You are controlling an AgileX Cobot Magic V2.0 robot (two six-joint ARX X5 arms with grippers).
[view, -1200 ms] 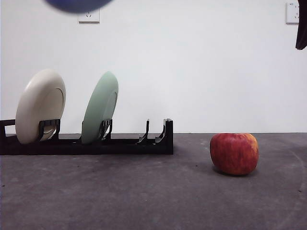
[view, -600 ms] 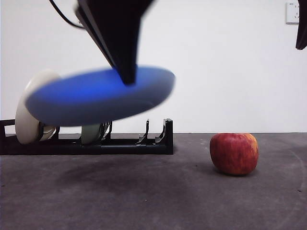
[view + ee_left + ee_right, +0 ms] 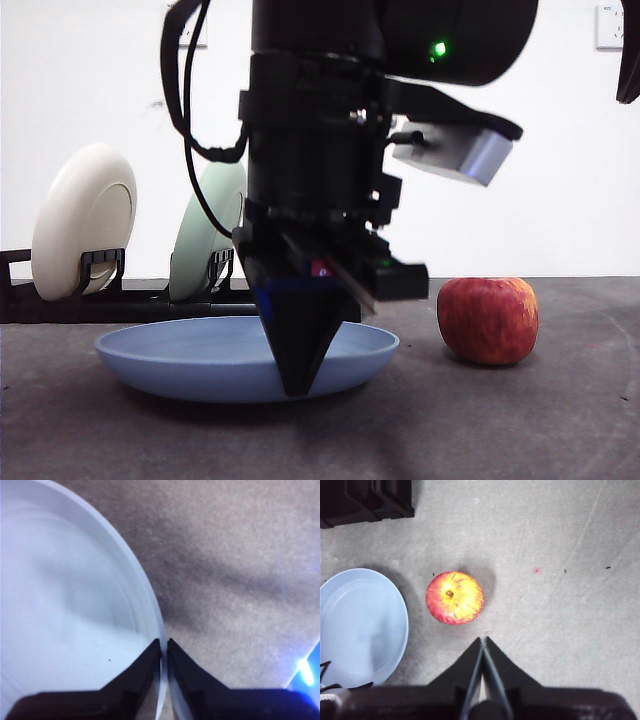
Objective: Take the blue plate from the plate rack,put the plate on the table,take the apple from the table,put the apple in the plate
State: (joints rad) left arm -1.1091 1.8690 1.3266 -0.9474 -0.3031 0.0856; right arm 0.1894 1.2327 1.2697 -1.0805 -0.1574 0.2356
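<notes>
One blue plate (image 3: 240, 358) lies flat on the bench (image 3: 520, 420), its rim pinched between the left gripper's (image 3: 164, 647) fingers. One apple (image 3: 488, 320) sits beside it, apart. The plate rack (image 3: 150, 300) holds two plates, cream (image 3: 85, 220) and pale green (image 3: 205, 235), seen only from the front. The right wrist view shows the right gripper (image 3: 483, 645), fingers pressed together, empty.
</notes>
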